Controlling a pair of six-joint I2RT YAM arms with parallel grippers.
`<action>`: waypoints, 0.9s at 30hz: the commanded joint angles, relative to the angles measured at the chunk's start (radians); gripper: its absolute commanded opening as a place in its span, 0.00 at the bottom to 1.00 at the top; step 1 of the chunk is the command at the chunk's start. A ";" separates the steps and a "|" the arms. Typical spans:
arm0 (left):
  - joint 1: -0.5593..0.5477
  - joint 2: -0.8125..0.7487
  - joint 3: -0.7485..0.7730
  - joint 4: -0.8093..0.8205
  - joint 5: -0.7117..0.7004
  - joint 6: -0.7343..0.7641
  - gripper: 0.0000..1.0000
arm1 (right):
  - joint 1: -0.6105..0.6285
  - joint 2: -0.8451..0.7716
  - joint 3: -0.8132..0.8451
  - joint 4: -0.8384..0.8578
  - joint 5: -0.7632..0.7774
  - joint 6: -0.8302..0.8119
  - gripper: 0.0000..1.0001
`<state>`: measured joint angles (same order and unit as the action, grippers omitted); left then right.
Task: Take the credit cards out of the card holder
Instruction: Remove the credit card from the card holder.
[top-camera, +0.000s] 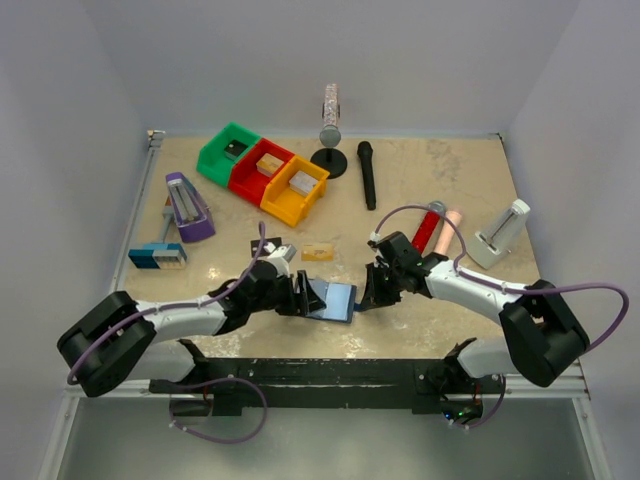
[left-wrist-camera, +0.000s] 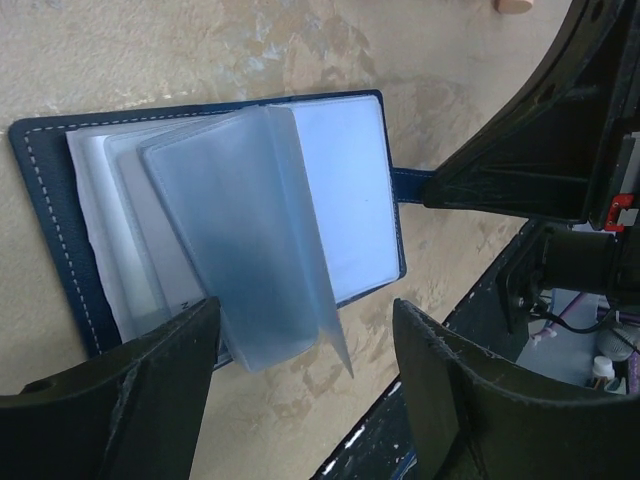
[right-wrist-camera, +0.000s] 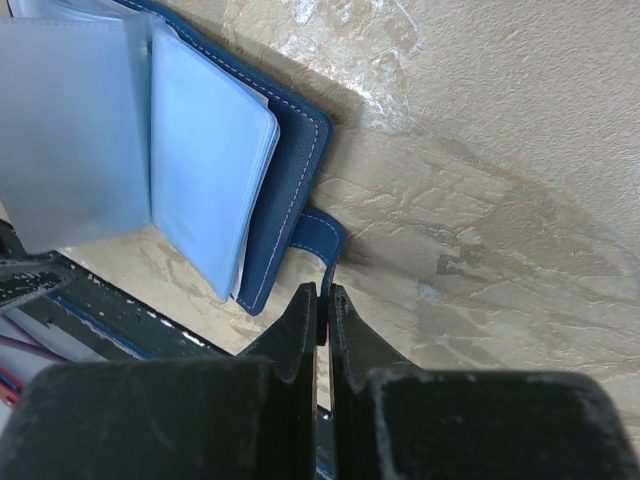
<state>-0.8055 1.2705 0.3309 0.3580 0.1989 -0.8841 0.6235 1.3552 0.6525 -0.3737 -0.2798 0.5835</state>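
The dark blue card holder lies open on the table close to the front edge, and its clear sleeves fan upward. My right gripper is shut on the holder's snap tab, at the holder's right end. My left gripper is open, with one finger over the near left corner of the sleeves and the other over bare table. A pale insert with a trace of print sits in a left sleeve; I cannot tell if it is a card. One tan credit card lies on the table behind the holder.
Green, red and orange bins stand at the back left. A purple stapler and a blue-grey block are on the left. A black microphone, two markers and a white stand lie to the right. A black rail borders the front.
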 joint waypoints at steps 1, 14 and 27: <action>-0.011 0.021 0.054 0.067 0.062 0.043 0.73 | 0.005 0.005 0.030 0.016 -0.018 -0.007 0.00; -0.038 0.061 0.135 0.084 0.119 0.073 0.73 | 0.004 0.002 0.041 0.006 -0.019 -0.010 0.00; -0.074 -0.072 0.145 -0.020 0.000 0.133 0.75 | 0.005 0.009 0.032 0.021 -0.013 -0.004 0.00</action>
<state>-0.8803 1.3216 0.4896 0.3798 0.3271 -0.7853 0.6235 1.3552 0.6571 -0.3740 -0.2806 0.5831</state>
